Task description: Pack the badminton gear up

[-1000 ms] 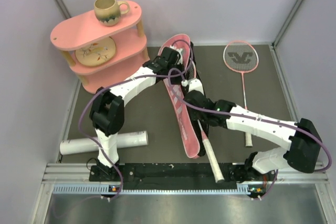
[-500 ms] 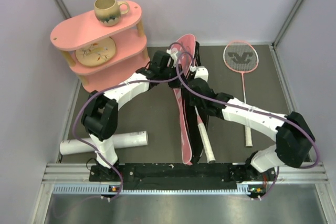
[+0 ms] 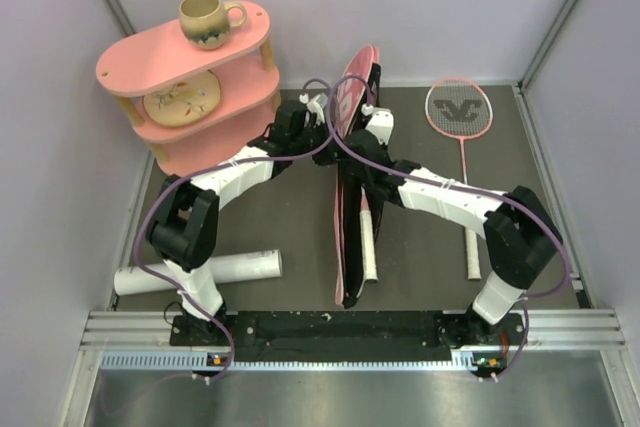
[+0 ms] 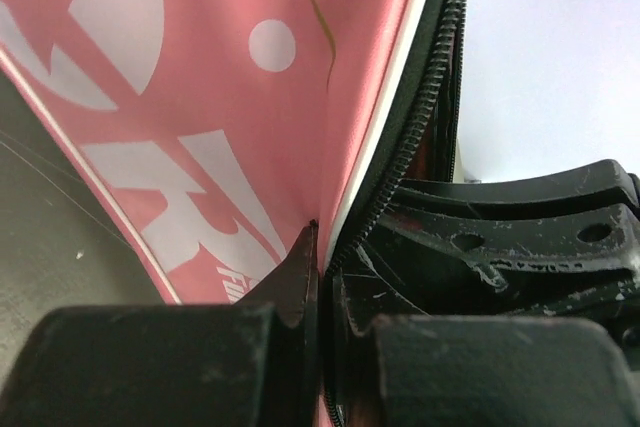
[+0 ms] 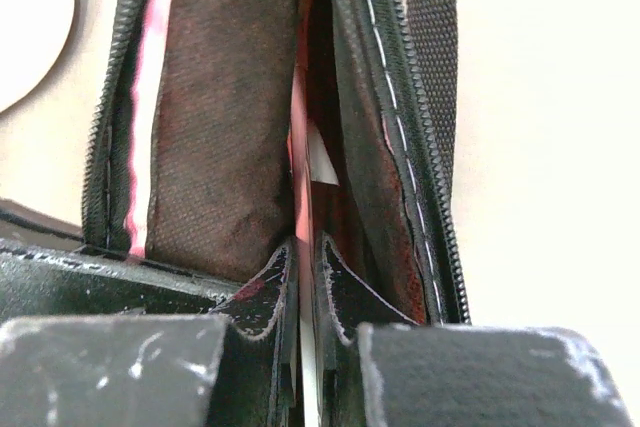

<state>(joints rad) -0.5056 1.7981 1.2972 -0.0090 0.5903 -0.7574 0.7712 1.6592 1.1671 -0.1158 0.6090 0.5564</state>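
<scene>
You had the left gripper (image 4: 318, 282) clamped on the big pink racket-shaped bag (image 3: 356, 82) mid-frame, propping it on edge, and the right gripper on a racket's shaft, likely for loading.

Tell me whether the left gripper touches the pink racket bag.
Touching. The left wrist view shows the left gripper shut on the pink racket bag at its zipper edge.

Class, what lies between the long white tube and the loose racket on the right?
The pink bag, tipped on edge, with a white racket handle beside it; the top view shows this.
</scene>
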